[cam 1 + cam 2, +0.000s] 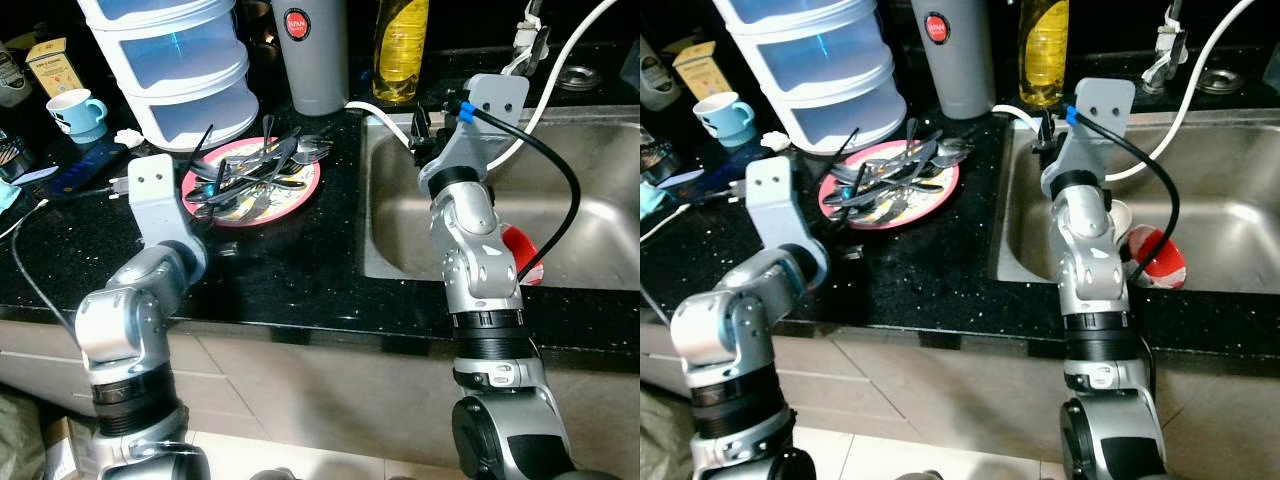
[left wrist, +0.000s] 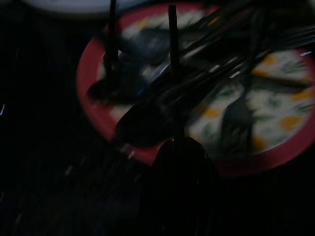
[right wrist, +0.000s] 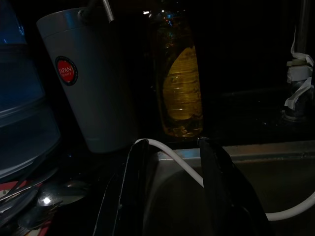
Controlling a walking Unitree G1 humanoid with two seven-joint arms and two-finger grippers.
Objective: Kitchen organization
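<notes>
While the left end effector (image 1: 205, 160) is hovering open and empty over the plate (image 1: 305, 190), slippery, stiff cutlery (image 1: 255, 165) is wanting a mid-handle pinch; right end effector (image 3: 172, 191) is idling open beside it.

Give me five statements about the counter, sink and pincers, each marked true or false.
1. The cutlery lies piled on the plate. True.
2. The left pincer is over the sink. False: it reaches over the plate's near edge.
3. The right pincer has its fingers apart, nothing between them but a white hose passing beyond. True.
4. The oil bottle lies in the sink. False: it stands upright behind it.
5. A blue cup stands on the counter. True.
</notes>
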